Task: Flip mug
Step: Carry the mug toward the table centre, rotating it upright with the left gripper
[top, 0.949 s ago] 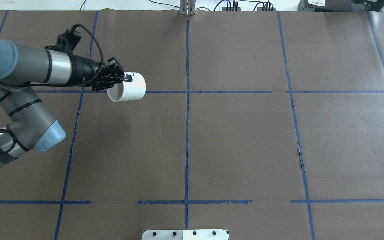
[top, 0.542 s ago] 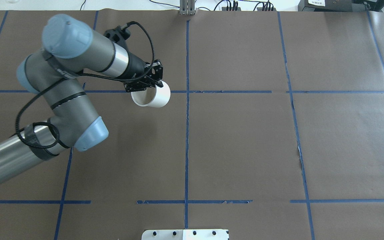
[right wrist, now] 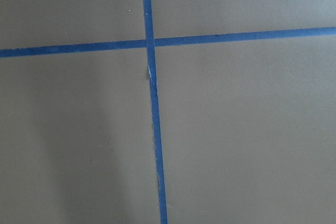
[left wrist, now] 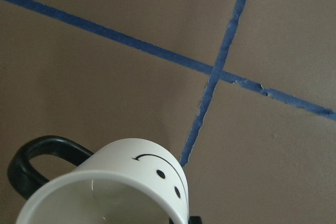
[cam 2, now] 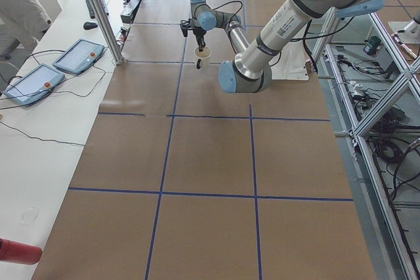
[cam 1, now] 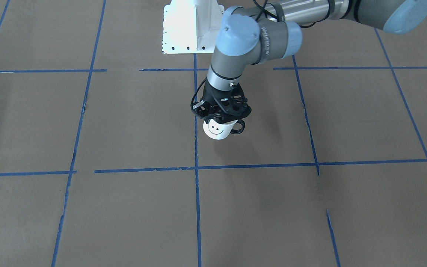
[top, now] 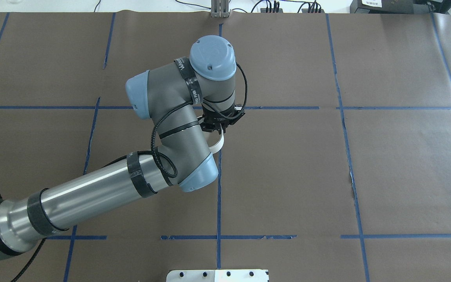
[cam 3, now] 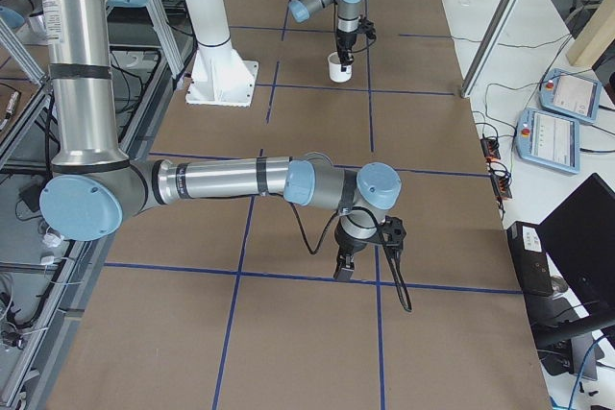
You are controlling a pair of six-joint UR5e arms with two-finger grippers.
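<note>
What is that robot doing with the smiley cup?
The left arm's tool grips the white smiley mug by its rim, opening upward, face right way up. The mug seems to hang just above the brown table, beside a blue tape line. The right arm's tool hovers over the table farther away, nowhere near the mug.

No word or number reads clearly; a black smiley face (cam 1: pixel 216 129) grins from the mug (cam 1: pixel 221 135); above the mug, lettering on the black band (cam 1: pixel 267 36) around the left arm (cam 1: pixel 235 37) is too blurred to read.

Brown-papered table (top: pixel 288 176), gridded with blue tape lines (top: pixel 219 188), carries a white base plate (cam 1: pixel 184 33)
</note>
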